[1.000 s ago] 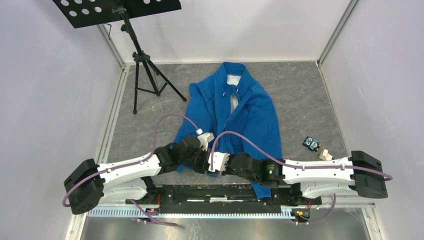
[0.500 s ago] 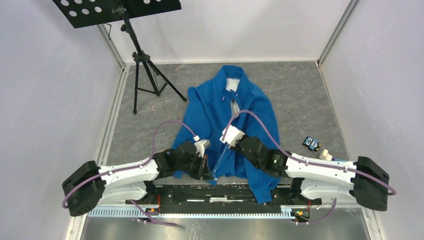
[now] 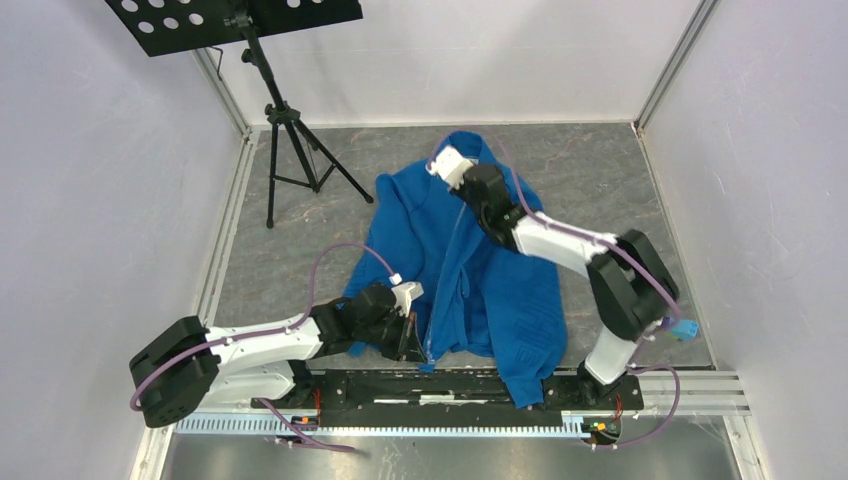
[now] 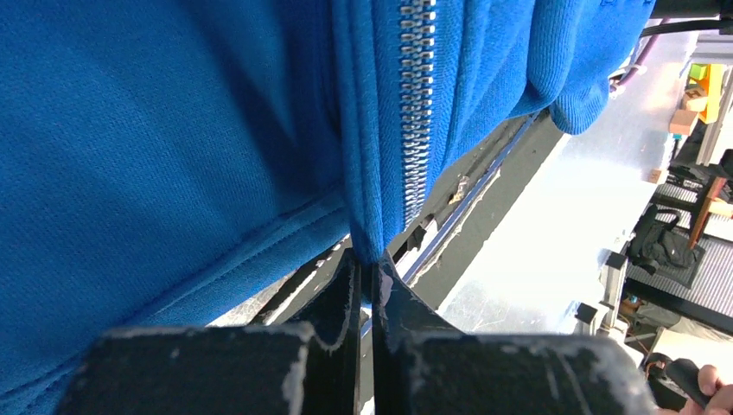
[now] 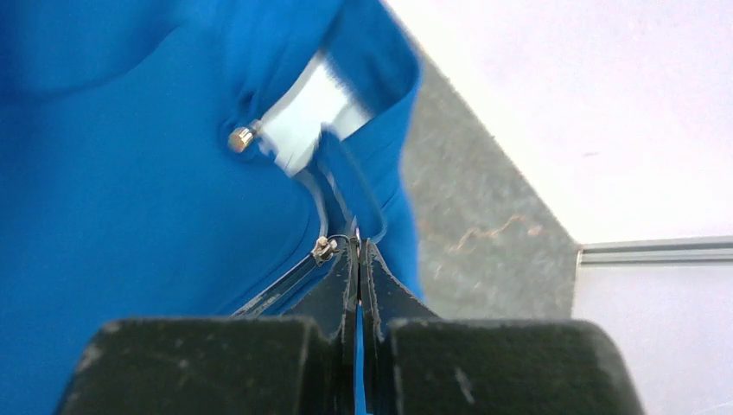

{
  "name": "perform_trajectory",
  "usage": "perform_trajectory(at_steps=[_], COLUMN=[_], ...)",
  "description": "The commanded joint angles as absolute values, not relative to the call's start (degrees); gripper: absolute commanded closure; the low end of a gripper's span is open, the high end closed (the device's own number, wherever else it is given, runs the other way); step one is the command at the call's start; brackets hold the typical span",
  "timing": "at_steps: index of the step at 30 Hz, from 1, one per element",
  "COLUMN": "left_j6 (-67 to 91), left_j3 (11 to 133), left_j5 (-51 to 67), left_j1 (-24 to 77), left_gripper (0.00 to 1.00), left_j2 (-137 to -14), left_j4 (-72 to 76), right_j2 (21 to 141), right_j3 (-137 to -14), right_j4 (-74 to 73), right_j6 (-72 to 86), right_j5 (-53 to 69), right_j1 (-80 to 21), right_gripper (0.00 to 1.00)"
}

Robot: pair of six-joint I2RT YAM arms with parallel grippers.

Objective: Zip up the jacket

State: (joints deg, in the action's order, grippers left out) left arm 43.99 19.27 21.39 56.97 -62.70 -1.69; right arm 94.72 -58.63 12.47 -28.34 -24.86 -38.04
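grey table (image 3: 600, 180): we see jacket (image 3: 500, 290) zipper (image 4: 417, 104) run straight from left gripper (image 4: 365, 264) pinching hem (image 4: 367, 229) to right gripper (image 5: 358, 246) pinching it near collar (image 5: 385, 69).

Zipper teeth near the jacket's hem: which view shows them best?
The left wrist view: the metal zipper teeth run sharp and close, above the left gripper pinching the jacket hem. The top external view shows only a thin pale line down the front. The right wrist view shows the slider near the collar, teeth unclear.
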Motion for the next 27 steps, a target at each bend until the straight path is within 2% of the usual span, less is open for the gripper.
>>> perform_trajectory(at_steps=[1,11,19,23,24,25,26,27], left_j6=[44.5,49.9,50.0,49.1,48.2,47.2,46.6,46.2], left_j3=[17.8,15.2,17.7,21.0,22.7,24.3,25.4,26.3], left_j5=[27.1,24.9,21.4,15.9,12.6,9.9,6.8,5.0], left_j1=[57.9,58.2,58.2,58.1,58.1,58.1,58.1,58.0], left_gripper=[0.98,0.98,0.98,0.98,0.98,0.97,0.90,0.82], left_j2=[-63.5,-63.3,-67.3,-70.5,-71.3,-72.0,-72.7,-73.1], left_j4=[-4.9,0.9,3.1,0.8,-2.6,-4.6,-6.4,-7.0], right_j2=[105.3,125.8,136.4,136.6,136.1,134.8,132.5,129.5], right_j3=[-75.6,-101.2,-120.2,-122.5,-123.8,-124.3,-123.3,-121.1], right_j4=[19.7,18.6,16.2,15.4,13.0,10.3,8.0,6.6], right_j6=[-35.2,-39.3,-38.6,-37.2,-35.7,-34.1,-32.1,-30.0], right_j5=[-25.7,-24.1,-20.8,-17.5,-17.9,-18.5,-18.5,-18.3], right_j1=[-32.7,-28.3,-26.8,-26.9,-27.2,-27.6,-27.9,-28.2], right_gripper=[1.00,1.00,1.00,1.00,0.95,0.76,0.45,0.21])
